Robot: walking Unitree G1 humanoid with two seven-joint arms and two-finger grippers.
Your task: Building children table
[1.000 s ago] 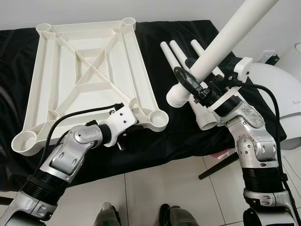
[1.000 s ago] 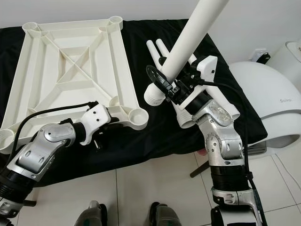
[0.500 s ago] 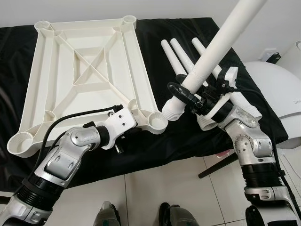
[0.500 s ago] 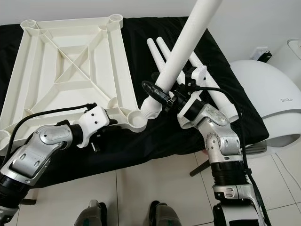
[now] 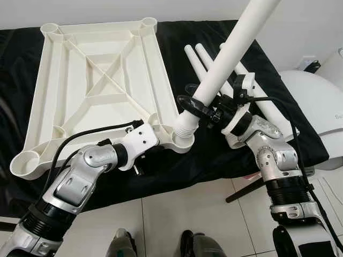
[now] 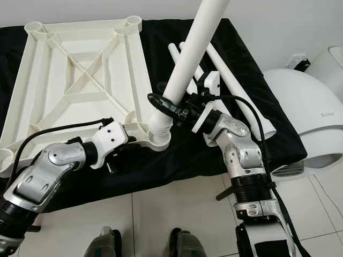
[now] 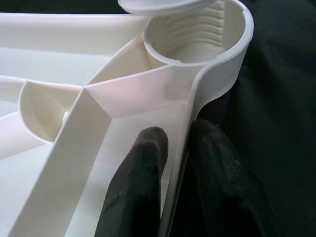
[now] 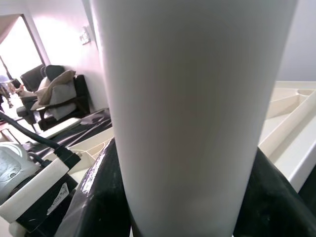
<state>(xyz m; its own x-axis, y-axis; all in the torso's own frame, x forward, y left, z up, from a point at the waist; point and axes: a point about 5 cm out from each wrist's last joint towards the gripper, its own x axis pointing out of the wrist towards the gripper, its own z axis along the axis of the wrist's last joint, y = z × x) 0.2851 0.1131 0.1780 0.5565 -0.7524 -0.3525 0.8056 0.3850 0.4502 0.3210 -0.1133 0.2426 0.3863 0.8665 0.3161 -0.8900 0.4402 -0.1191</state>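
Observation:
The white table top [image 5: 102,69] lies upside down on a black cloth. My left gripper [image 7: 178,132] is shut on the table top's rim, one finger inside and one outside, just left of the near right corner socket [image 7: 197,34]. My right gripper [image 5: 198,107] is shut on a long white table leg [image 5: 230,51] that leans up and to the right. The leg's threaded end [image 5: 185,124] sits at the mouth of that corner socket [image 5: 185,142]; how far it is in I cannot tell.
Spare white legs [image 5: 199,58] lie on the black cloth [image 5: 214,160] to the right of the table top, behind my right arm. A white rounded appliance [image 5: 316,101] stands at the far right. Tiled floor [image 5: 177,214] lies below the cloth's front edge.
My right gripper has carried the leg left and down, bringing its threaded end from above the spare legs to the corner socket. The left gripper has kept its hold on the rim.

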